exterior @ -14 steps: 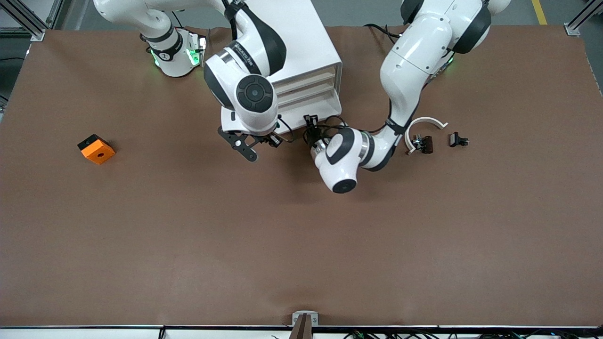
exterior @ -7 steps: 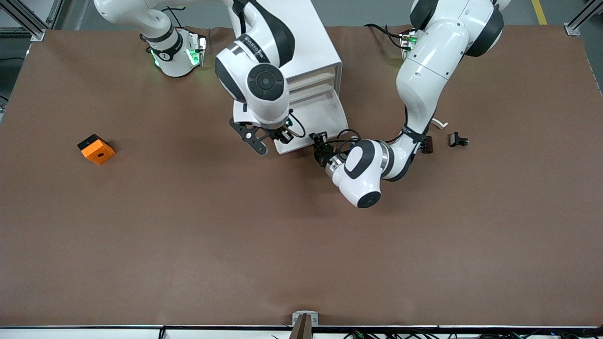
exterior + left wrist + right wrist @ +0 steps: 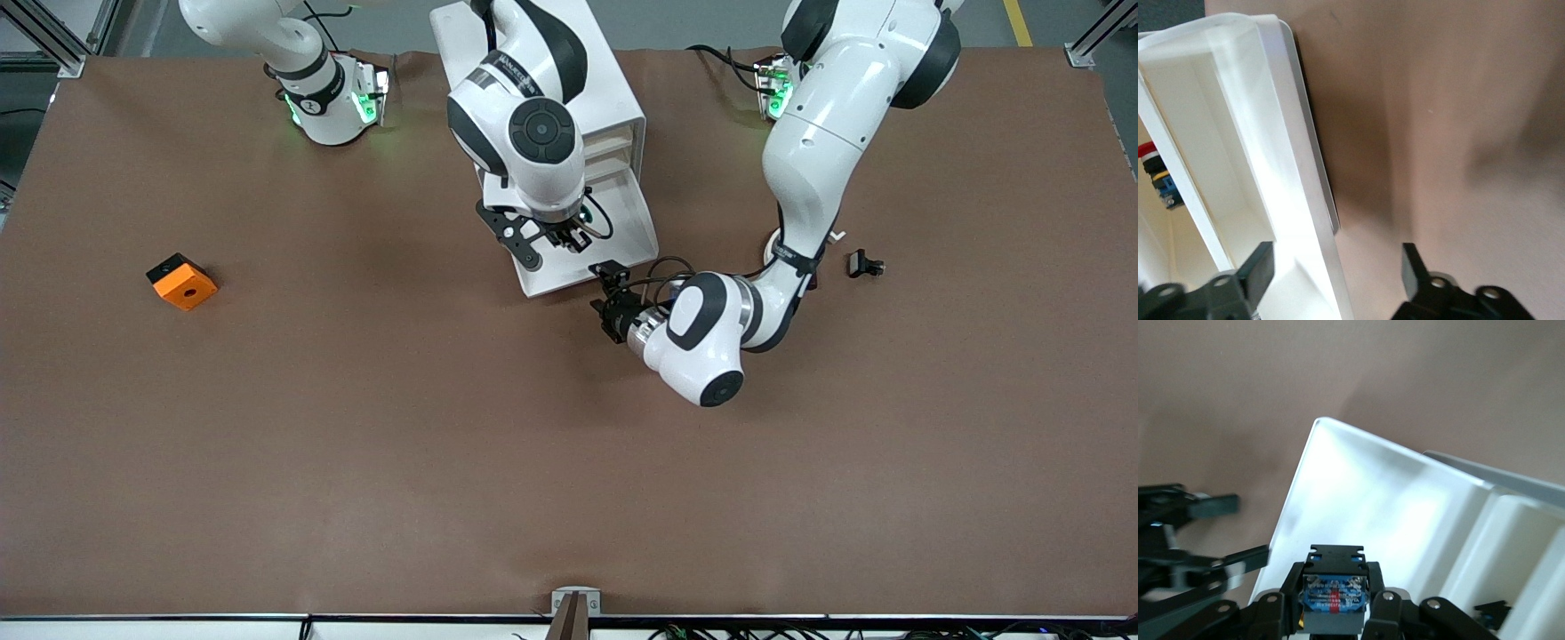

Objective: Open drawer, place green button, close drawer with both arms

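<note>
Nearest the camera, the left claw (image 3: 612, 298) is letting go of the front lip of the lowest drawer (image 3: 569, 280), fingers spread to either side of that wall in the left wrist view, while the cabinet (image 3: 613, 98) is standing at the bench's (image 3: 569, 489) robot-side edge. Above the open tray, the right claw (image 3: 562, 238) is hanging pinched on the button (image 3: 1335, 600), though its cap is not clearly showing from the right wrist view. The danger now is a release that is off-centre or too high: the button could be bouncing off the rim onto the bench, or the drawer could be sliding if the left claw slips.
</note>
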Robot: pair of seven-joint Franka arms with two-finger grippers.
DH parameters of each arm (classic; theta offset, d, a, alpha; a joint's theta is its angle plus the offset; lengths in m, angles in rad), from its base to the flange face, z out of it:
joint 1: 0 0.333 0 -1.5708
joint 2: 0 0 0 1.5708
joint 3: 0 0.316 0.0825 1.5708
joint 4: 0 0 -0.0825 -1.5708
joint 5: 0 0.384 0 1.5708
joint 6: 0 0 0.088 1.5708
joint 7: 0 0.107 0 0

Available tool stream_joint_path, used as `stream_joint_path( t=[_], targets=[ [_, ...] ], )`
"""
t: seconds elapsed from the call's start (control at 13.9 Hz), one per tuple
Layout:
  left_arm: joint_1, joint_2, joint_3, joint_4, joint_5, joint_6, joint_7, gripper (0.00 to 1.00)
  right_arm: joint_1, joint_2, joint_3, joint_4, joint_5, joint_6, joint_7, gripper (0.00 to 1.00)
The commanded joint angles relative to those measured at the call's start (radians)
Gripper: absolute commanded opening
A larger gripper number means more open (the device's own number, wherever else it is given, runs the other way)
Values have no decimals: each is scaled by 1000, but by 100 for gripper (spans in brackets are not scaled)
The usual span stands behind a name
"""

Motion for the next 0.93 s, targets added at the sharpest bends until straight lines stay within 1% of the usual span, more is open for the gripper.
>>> stream_joint_path(
  t=[0.0, 0.07, 0.14, 0.22, 0.29, 0.43, 0.57, 0.65, 0.79, 0.86],
  targets=[
    [62, -21, 5, 34, 9, -15, 14, 100, 38, -2, -8, -75, 28, 115, 14, 20],
    [76, -27, 7, 47, 39, -18, 14, 100, 47, -2, -7, -107, 32, 172, 20, 20],
    [76, -29, 5, 68, 103, -12, 16, 100, 57, -2, -7, -131, 52, 209, 38, 21],
    [78, -32, 4, 95, 148, -10, 25, 100, 67, 0, -7, -138, 57, 218, 39, 21],
    [81, -37, 13, 97, 165, -10, 28, 100, 75, 3, -8, -138, 57, 219, 40, 21],
    [78, -70, 69, 99, 173, -10, 75, 100, 81, 20, -8, -138, 57, 219, 40, 23],
    [75, -125, 117, 99, 184, -10, 137, 100, 90, 38, -8, -138, 57, 219, 40, 26],
    [64, -153, 145, 99, 229, -7, 152, 100, 93, 41, -8, -137, 57, 222, 40, 26],
    [64, -210, 149, 100, 335, -7, 199, 100, 93, 50, -8, -135, 57, 223, 40, 26],
    [64, -240, 149, 100, 387, -7, 248, 100, 93, 52, -8, -134, 57, 223, 40, 29]
  ],
)
